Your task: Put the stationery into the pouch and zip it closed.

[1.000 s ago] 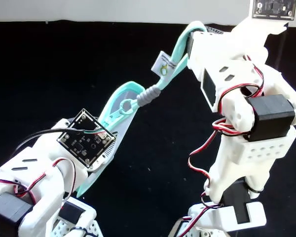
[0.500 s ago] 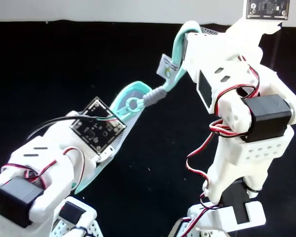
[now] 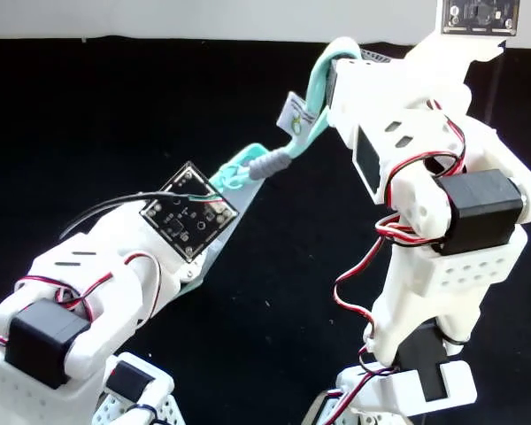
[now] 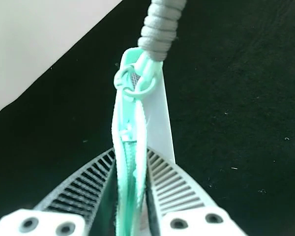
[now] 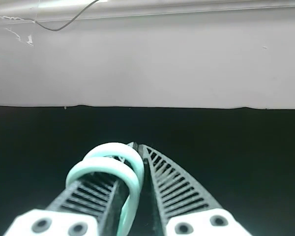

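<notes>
Two sets of jaws hold a mint-green fabric zip pouch [image 3: 233, 174] aloft above the black counter [image 3: 88, 115]. The left arm's jaws are closed narrowly on the pouch's zip edge, and the right arm's jaws are clamped on its mint-green strap loop [image 5: 110, 162]. The pouch's long axis is stretched from the left jaws up towards the right. A grey wound-cord zip pull [image 3: 267, 163] lies between them, nearer the left arm. Any closing tug is judged to run along that axis.
</notes>
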`<move>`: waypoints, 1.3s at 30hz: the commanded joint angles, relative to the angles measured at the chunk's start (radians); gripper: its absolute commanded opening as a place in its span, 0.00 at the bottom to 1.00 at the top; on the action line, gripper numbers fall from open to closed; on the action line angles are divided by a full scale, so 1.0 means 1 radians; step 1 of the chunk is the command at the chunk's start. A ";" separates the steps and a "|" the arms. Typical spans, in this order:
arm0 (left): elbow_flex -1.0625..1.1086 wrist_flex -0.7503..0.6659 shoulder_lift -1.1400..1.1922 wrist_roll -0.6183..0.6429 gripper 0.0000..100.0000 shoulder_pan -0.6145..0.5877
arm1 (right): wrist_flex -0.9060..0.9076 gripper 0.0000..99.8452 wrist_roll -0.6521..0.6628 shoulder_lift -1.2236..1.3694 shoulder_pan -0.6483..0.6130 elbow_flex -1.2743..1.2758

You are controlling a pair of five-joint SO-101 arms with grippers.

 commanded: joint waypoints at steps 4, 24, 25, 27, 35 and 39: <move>-0.093 0.012 -0.110 -0.008 0.01 0.005 | 0.022 0.01 -0.002 0.001 0.096 0.025; -0.114 0.135 -0.260 -0.003 0.01 -0.108 | -0.318 0.01 -0.002 -0.005 0.628 0.532; -0.114 0.135 -0.260 -0.003 0.01 -0.111 | -0.343 0.01 -0.002 -0.007 0.642 0.575; -0.114 0.133 -0.260 -0.003 0.01 -0.125 | -0.389 0.01 -0.002 -0.008 0.659 0.661; -0.203 0.137 -0.251 0.035 0.01 -0.168 | -0.582 0.01 -0.002 -0.012 0.638 1.050; -0.254 0.133 -0.249 0.040 0.01 -0.170 | -0.650 0.01 0.060 -0.012 0.593 1.198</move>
